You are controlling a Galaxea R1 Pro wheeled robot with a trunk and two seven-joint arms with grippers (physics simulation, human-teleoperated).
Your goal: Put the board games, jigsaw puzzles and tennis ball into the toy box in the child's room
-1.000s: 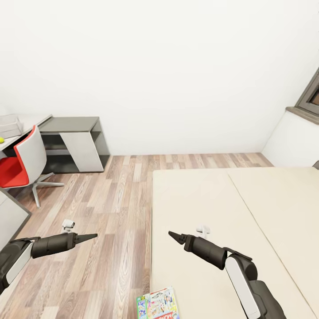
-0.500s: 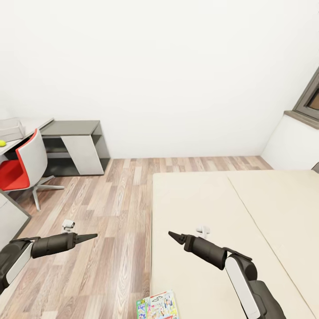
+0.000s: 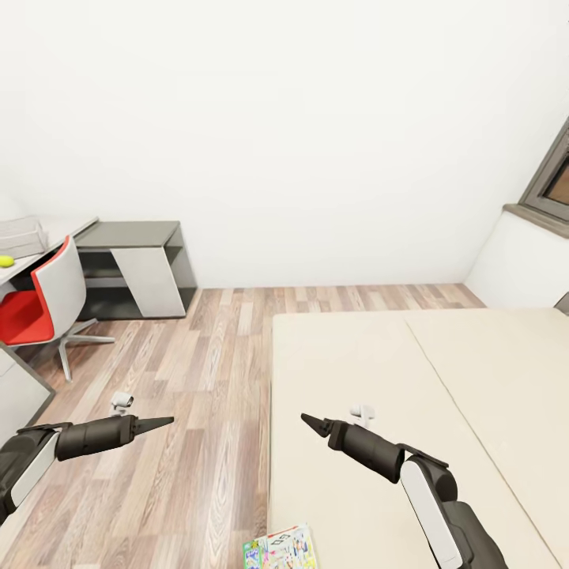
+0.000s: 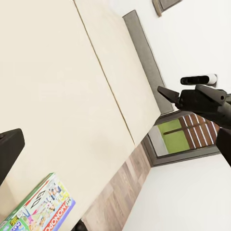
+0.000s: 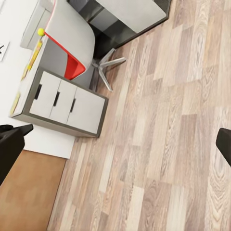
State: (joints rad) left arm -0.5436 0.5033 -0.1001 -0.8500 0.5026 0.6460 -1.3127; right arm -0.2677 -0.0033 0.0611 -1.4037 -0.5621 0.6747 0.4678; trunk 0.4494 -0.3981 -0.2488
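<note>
While both arms hang empty, left gripper (image 3: 162, 423) over the floor and right gripper (image 3: 310, 421) over the bed (image 3: 474, 371), can't tell their jaw gaps. One board game (image 3: 282, 549) lies on the bed's near corner; tennis ball (image 3: 6, 261) sits on the table (image 3: 47, 237).

A swivel chair (image 3: 43, 304) with a red seat and white back stands at nine o'clock on the wood-plank floor (image 3: 197, 379); its star base rests on the planks. Behind it, at ten o'clock, a low dark-grey cabinet unit (image 3: 138, 265) sits against the white wall (image 3: 300, 134); a dark-framed window (image 3: 553, 178) shows at three o'clock.
</note>
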